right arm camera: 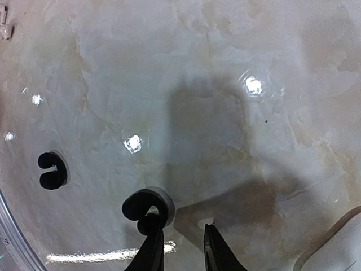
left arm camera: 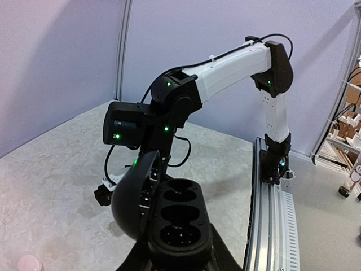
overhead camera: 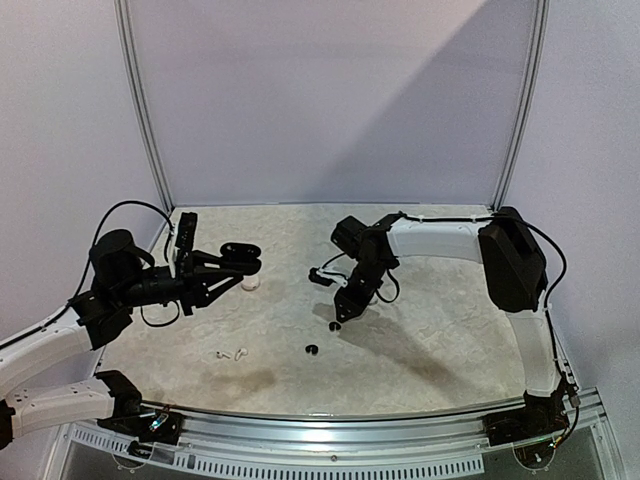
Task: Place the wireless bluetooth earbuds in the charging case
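Case (left arm camera: 179, 227), open and black, sits clamped in left jaws; right jaws slightly apart, fingertip (right arm camera: 152, 252) just beside a black earbud (right arm camera: 140, 204).

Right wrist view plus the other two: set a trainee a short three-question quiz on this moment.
1. True or false: the left gripper holds the glossy black oval charging case with its lid open.
2. In the right wrist view, the nearer small glossy black earbud lies: A, in the gap between the fingers of the right gripper; B, at the tip of one finger, outside the gap; C, inside the case.
3. Fill in: seen from the left wrist, the case's earbud wells are ___.
Key: 1 true; 2 B; 3 empty.
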